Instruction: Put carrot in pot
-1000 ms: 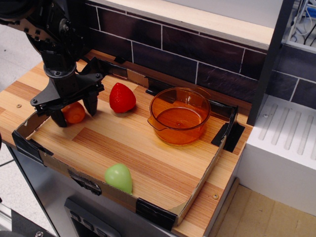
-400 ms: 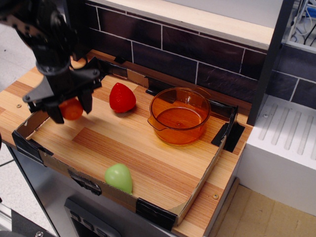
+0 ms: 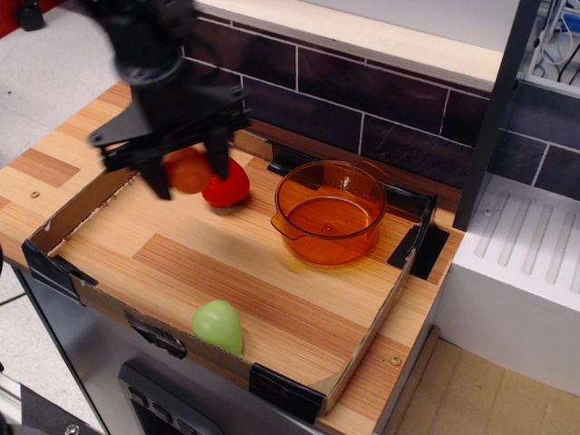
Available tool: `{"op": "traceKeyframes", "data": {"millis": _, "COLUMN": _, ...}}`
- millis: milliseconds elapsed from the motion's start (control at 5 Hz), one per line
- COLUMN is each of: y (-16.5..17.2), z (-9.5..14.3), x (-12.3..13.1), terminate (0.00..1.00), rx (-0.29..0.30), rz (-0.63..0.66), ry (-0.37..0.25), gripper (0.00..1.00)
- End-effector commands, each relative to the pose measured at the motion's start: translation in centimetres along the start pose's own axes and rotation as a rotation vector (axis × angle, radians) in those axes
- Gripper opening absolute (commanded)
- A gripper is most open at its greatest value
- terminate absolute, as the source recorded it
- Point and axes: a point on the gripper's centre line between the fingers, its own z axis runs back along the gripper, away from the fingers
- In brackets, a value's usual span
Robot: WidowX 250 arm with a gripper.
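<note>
Right now I see the fingers (image 3: 189, 172) clamped on the carrot (image 3: 186, 170), holding it up off the worktop (image 3: 227, 263), in front of the strawberry (image 3: 228, 188), which it partly hides. Off to the right the pot (image 3: 329, 212) sits upright inside the cardboard tray (image 3: 77, 210), well apart from the carrot. Near the tray's front edge lies a green egg (image 3: 218, 325).
</note>
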Motion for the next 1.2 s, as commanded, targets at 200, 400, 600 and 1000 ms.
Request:
{"op": "traceKeyframes", "data": {"millis": 200, "y": -8.0, "z": 0.0, "x": -1.9, "terminate": 0.0, "rx": -0.031, "rz": -0.041, "ry": 0.016, "gripper": 0.0}}
{"op": "traceKeyframes", "data": {"millis": 400, "y": -9.0, "z": -1.7, "x": -1.7, "terminate": 0.0, "rx": -0.009, "rz": -0.044, "ry": -0.007, "gripper": 0.0}}
{"op": "traceKeyframes", "data": {"millis": 600, "y": -9.2, "z": -2.7, "x": -1.6, "terminate": 0.0, "rx": 0.014, "rz": -0.052, "ry": -0.022, "gripper": 0.0}}
{"op": "traceKeyframes", "data": {"millis": 1000, "y": -9.2, "z": -1.6, "x": -0.9, "terminate": 0.0, "rx": -0.013, "rz": -0.024, "ry": -0.003, "gripper": 1.0}}
